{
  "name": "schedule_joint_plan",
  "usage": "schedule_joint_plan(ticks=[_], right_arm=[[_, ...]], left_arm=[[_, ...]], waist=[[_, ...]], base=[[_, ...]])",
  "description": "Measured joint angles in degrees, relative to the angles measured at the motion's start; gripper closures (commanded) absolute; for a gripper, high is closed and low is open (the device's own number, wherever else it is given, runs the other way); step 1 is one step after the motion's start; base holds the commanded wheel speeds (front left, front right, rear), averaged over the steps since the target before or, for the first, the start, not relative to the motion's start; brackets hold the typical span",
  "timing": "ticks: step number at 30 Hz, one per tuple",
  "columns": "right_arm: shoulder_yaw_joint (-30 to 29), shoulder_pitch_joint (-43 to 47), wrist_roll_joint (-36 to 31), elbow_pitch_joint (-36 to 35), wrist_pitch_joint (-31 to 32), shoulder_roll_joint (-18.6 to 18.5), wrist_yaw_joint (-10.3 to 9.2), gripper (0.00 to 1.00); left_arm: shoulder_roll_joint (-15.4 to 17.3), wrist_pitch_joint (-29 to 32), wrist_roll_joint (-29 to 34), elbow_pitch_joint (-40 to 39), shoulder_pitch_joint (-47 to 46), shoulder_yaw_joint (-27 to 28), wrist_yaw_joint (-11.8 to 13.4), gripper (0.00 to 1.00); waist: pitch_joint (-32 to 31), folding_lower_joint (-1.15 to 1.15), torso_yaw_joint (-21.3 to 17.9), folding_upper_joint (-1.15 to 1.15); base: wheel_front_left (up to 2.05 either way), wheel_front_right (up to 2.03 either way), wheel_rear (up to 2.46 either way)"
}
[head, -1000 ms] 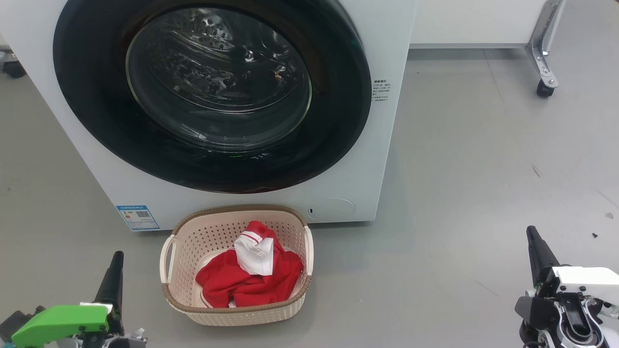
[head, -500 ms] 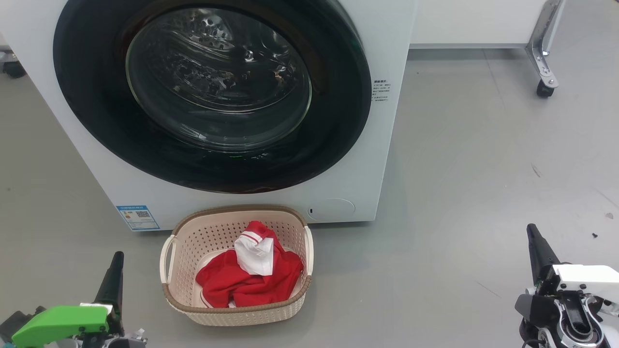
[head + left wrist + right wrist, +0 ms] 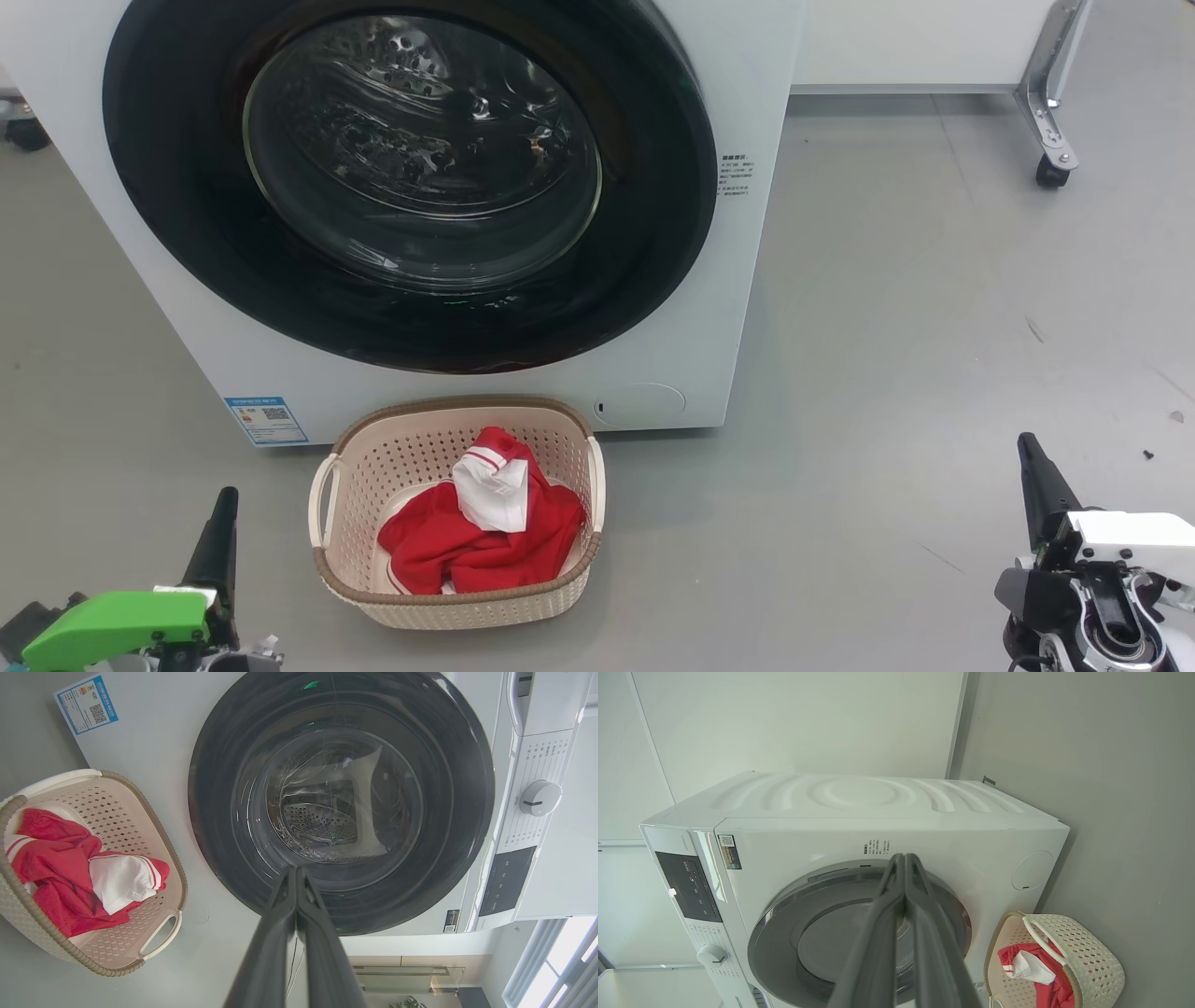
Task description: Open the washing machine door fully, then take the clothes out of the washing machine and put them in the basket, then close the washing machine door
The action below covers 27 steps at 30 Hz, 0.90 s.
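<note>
Washing machine (image 3: 653,355) at top, its door (image 3: 187,233) closed flush. Basket (image 3: 467,607) on floor just in front, red/white clothes (image 3: 467,551) inside. L gripper (image 3: 224,499) & R gripper (image 3: 1027,446) pinched together, empty, at btm corners.

Closed door (image 3: 177,215) blocks washing machine (image 3: 672,308); basket (image 3: 457,404) open above.

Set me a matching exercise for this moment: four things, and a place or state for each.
Things:
1. door
2. clothes
3. basket
4. left tool

Place or state:
A. on the floor
B. shut, holding nothing
C. closed on the machine
D. in the basket

Pairs: 1-C, 2-D, 3-A, 4-B
</note>
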Motion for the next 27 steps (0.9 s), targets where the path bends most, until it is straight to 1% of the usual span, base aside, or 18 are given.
schedule_joint_plan(ticks=[27], right_arm=[[-0.2, 0.0, 0.0, 0.3, 0.1, 0.0, 0.07, 1.0]], left_arm=[[-0.1, 0.2, 0.0, 0.4, -0.2, 0.2, 0.0, 1.0]], waist=[[0.0, 0.0, 0.0, 0.0]], base=[[0.0, 0.0, 0.0]])
